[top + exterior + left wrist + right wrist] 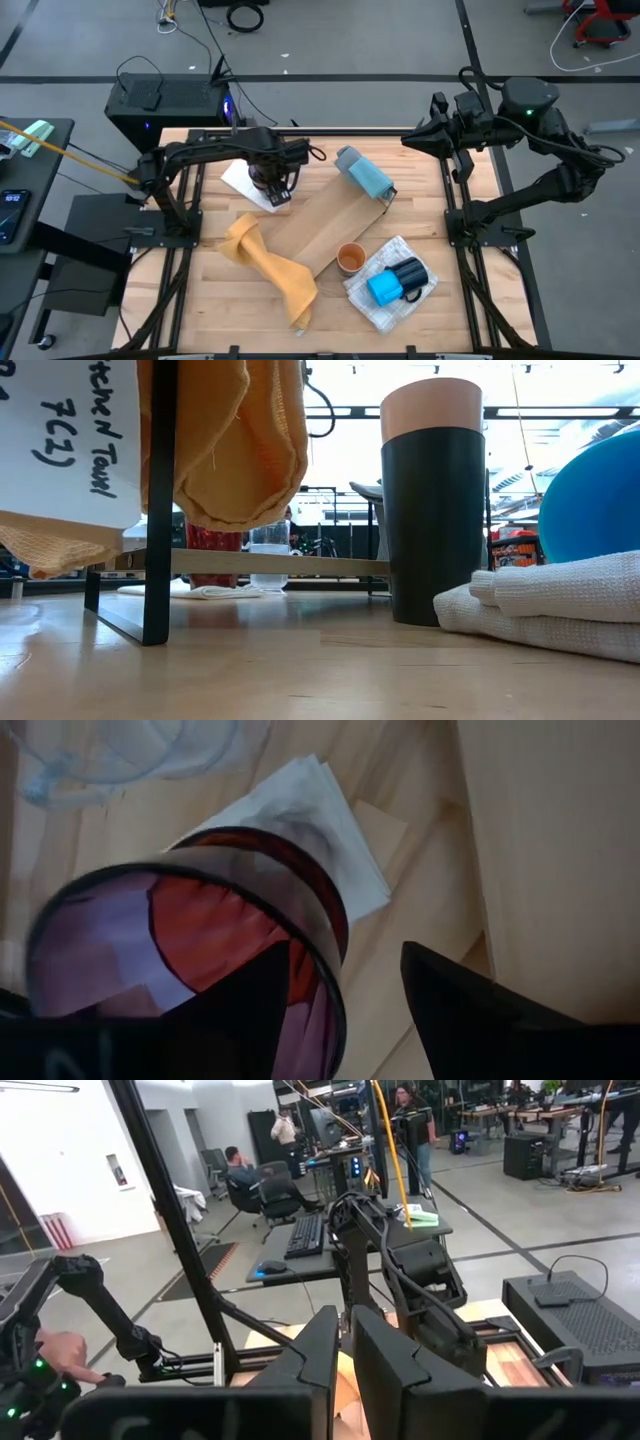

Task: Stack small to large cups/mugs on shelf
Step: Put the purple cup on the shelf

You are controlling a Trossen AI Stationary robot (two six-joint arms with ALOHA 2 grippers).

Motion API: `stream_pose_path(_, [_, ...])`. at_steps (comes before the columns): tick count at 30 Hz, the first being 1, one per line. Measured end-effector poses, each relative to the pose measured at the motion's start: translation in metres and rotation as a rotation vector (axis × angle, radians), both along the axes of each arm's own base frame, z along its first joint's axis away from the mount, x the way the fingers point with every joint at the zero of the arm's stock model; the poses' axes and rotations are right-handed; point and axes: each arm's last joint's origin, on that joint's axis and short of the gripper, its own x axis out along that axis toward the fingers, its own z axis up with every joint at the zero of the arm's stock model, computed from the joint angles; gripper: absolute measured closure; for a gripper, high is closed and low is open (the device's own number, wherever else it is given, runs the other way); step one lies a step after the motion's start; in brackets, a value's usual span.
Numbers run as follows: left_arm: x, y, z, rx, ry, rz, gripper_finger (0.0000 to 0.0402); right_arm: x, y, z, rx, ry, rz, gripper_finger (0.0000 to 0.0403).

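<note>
High view: my left gripper hangs over the white napkin just off the wooden shelf board; right gripper waits beyond the board's far end.

Low view: red-tinted cup and clear cup behind the board.

Left wrist: jaws wide, one finger inside the red-tinted cup's rim.

Right wrist: jaws narrow, empty.

Bright blue mug, orange cup, mustard-yellow towel
</note>
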Motion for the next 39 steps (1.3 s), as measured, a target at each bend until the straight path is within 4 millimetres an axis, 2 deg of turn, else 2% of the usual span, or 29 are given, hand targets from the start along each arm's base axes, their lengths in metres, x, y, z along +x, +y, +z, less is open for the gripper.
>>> stream_pose_path(6, [0.0,0.0,-0.002,-0.004,0.018,-0.004,0.0224,0.0,0.0,0.0,0.003,0.004,-0.001,0.0362])
stream_pose_path(10, [-0.001,0.0,-0.002,0.0,0.027,-0.016,0.0253,0.0,0.0,0.0,0.002,0.005,0.0,0.0362])
stream_pose_path(20, [-0.001,0.0,-0.002,0.0,0.034,-0.067,0.0386,0.0,0.0,-0.001,0.001,0.007,0.0,0.0362])
stream_pose_path(25, [-0.001,0.0,-0.002,0.013,0.039,-0.074,0.0378,0.0,0.0,-0.001,0.002,0.014,0.0,0.0362])
stream_pose_path(32, [-0.009,-0.002,0.0,0.011,0.119,-0.082,0.0388,0.0,0.0,-0.004,0.004,0.044,-0.001,0.0362])
stream_pose_path(36, [-0.012,-0.002,0.01,0.006,0.141,-0.083,0.039,0.001,0.0,-0.006,-0.006,0.06,0.0,0.0362])
stream_pose_path(39, [-0.01,-0.002,0.026,0.027,0.106,-0.082,0.039,0.004,0.0,-0.009,-0.007,0.089,0.001,0.0362])
